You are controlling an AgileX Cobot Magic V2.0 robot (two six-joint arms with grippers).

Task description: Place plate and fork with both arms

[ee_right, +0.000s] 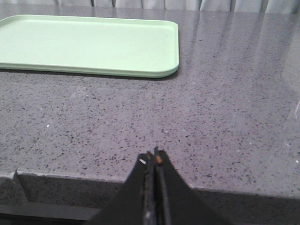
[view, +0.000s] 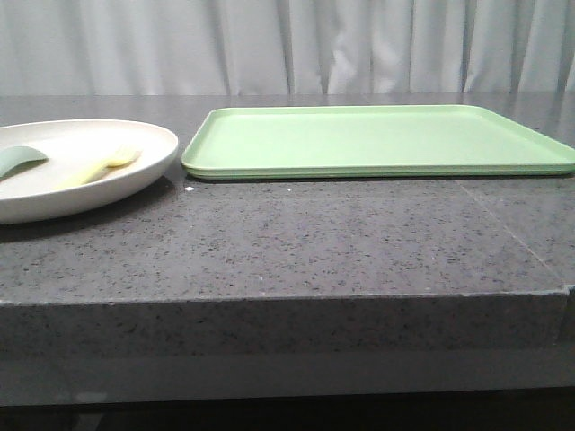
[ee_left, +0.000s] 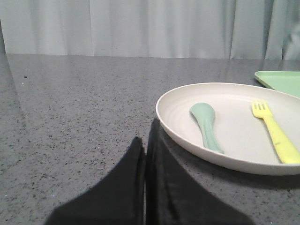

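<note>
Nothing is being held yet. The flat light-green tray (view: pixel 377 139) is lying empty on the speckled grey tabletop (view: pixel 296 242); beside it the round cream-white plate (ee_left: pixel 234 126) is carrying the pale-yellow plastic fork (ee_left: pixel 276 133). Both the left tool (ee_left: pixel 145 145) and the right tool (ee_right: pixel 153 161) are pressed together, so each probably needs spreading before reaching.

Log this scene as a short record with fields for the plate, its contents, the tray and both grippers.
plate: cream-white, on the grey countertop, left of the tray
fork: pale yellow, lying in the plate
spoon: teal-green, in the plate beside the fork
tray: light green, flat on the countertop
left gripper: shut, holding nothing, near the plate's rim
right gripper: shut, holding nothing, short of the tray
</note>
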